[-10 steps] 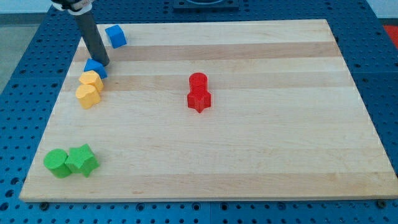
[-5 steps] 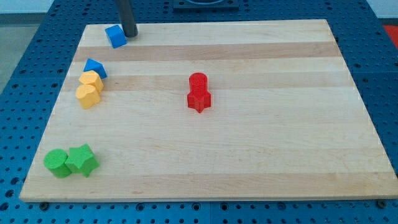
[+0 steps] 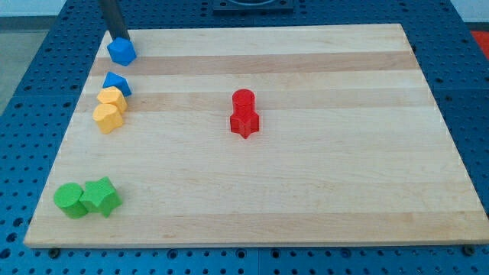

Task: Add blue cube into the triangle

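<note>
The blue cube [image 3: 121,52] lies near the board's top left corner. My tip [image 3: 118,38] stands right at the cube's top edge, touching or nearly touching it. The blue triangle block [image 3: 116,82] lies a little below the cube, with a small gap between them. Two yellow blocks [image 3: 111,98] [image 3: 107,117] sit just below the triangle, the upper one touching it.
A red cylinder [image 3: 243,99] and a red star-like block [image 3: 244,122] stand together at the board's middle. A green cylinder [image 3: 70,200] and a green block [image 3: 102,196] sit at the bottom left. The wooden board [image 3: 321,191] rests on a blue perforated table.
My tip moved from the triangle up to the cube's right side, then round to its top. The blue cube slid left and down towards the triangle and turned a little.
</note>
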You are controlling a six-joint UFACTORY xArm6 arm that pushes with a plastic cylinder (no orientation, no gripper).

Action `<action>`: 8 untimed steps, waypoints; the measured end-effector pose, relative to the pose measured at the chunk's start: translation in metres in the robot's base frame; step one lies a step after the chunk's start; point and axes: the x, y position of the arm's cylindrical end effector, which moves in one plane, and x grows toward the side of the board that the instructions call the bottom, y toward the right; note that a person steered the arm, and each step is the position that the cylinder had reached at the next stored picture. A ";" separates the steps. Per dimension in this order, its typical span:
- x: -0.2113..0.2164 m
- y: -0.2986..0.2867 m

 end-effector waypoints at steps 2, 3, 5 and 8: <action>0.027 0.005; 0.027 0.005; 0.023 0.014; 0.043 0.020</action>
